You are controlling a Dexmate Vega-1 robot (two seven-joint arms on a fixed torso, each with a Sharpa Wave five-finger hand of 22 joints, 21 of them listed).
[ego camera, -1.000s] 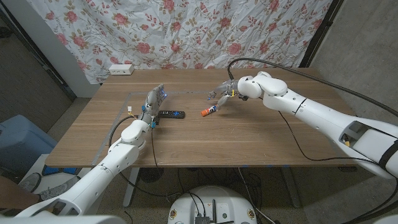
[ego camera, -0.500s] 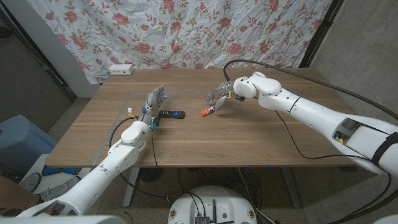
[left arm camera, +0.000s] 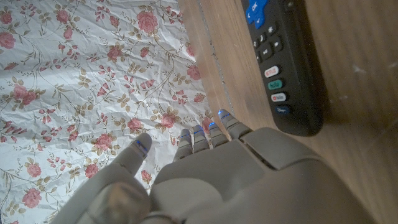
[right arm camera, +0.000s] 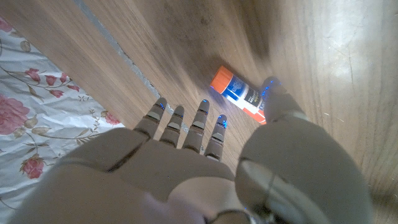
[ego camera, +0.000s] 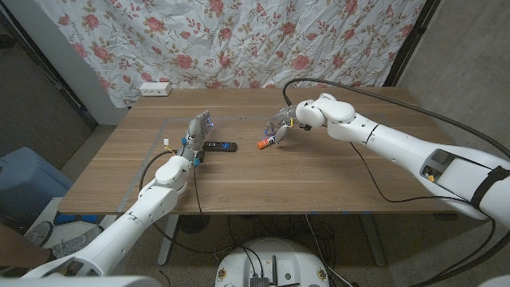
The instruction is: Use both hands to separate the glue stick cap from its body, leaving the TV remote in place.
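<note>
The glue stick lies on the wooden table near its middle, orange cap toward the robot's left; in the right wrist view the glue stick is white and blue with an orange cap. My right hand hovers just behind and over it, fingers spread, holding nothing. The thumb reaches over the stick's body. The black TV remote lies left of the glue stick. My left hand stands beside the remote, fingers apart and empty.
A white power strip sits at the table's far left corner. A floral cloth hangs behind the table. A black cable trails from the right arm across the table's right side.
My right hand has moved left and down toward the glue stick. The left hand, remote and glue stick have stayed put.
</note>
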